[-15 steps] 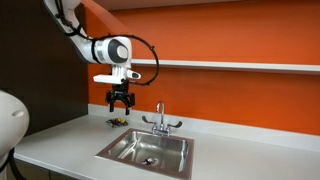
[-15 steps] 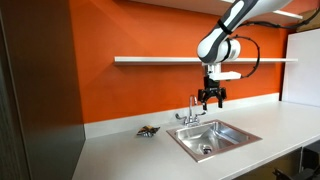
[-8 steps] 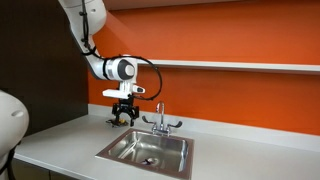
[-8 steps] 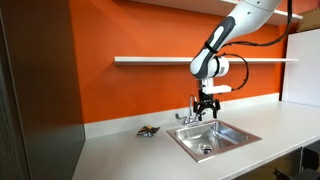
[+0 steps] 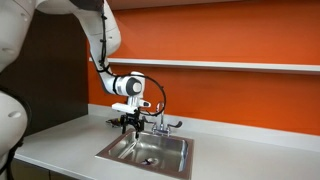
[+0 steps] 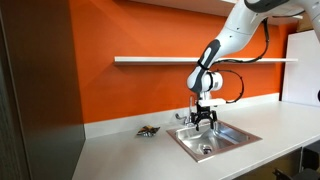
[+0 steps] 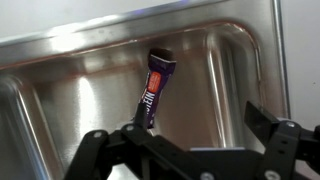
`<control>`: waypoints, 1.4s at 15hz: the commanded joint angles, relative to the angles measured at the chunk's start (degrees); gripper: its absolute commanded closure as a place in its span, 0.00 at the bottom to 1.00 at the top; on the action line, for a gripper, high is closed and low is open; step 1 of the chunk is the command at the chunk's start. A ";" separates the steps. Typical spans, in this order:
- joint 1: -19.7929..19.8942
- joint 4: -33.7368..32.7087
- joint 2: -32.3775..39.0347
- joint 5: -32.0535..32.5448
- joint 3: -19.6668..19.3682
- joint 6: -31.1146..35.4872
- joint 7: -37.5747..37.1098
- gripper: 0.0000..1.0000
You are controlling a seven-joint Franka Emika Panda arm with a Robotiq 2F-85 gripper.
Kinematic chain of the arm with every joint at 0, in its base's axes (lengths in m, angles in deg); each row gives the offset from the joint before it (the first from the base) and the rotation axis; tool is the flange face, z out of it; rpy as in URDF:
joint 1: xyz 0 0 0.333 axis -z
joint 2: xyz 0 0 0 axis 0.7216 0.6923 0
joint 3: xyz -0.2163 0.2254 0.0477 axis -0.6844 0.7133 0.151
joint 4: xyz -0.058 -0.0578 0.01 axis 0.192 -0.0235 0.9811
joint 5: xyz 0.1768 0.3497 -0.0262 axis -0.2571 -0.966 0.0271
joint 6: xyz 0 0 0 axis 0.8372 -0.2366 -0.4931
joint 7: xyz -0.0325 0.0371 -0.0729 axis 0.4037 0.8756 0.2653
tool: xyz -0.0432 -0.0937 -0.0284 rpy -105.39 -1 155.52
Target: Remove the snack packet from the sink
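Note:
The snack packet [image 7: 156, 88], a dark purple wrapper with orange-red print, lies in the stainless-steel sink [image 7: 225, 70] against the basin's wall. My gripper [image 7: 200, 128] is open and empty well above it, and in the wrist view the packet's lower end reaches to my left finger. In both exterior views the gripper [image 5: 130, 123] [image 6: 204, 118] hangs over the back part of the sink [image 5: 172, 148] [image 6: 232, 132], beside the chrome tap [image 5: 159, 117]. I can make out the packet in exterior view 1 as a small dark shape in the basin.
A small dark-and-yellow item [image 6: 148, 131] lies on the white counter beside the sink. The orange wall and a shelf [image 6: 160, 60] stand behind. The round drain [image 6: 205, 148] sits in the basin floor.
The arm has swung down from high above the tap to above the sink basin. The gripper has stayed open and empty.

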 commanded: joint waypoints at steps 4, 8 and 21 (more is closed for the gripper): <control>2.34 -6.74 9.14 -1.83 0.17 0.90 -0.22 0.00; 3.53 -8.86 12.79 -2.75 0.17 1.15 -0.20 0.00; 5.39 -13.46 21.30 -6.77 0.61 1.63 -0.42 0.00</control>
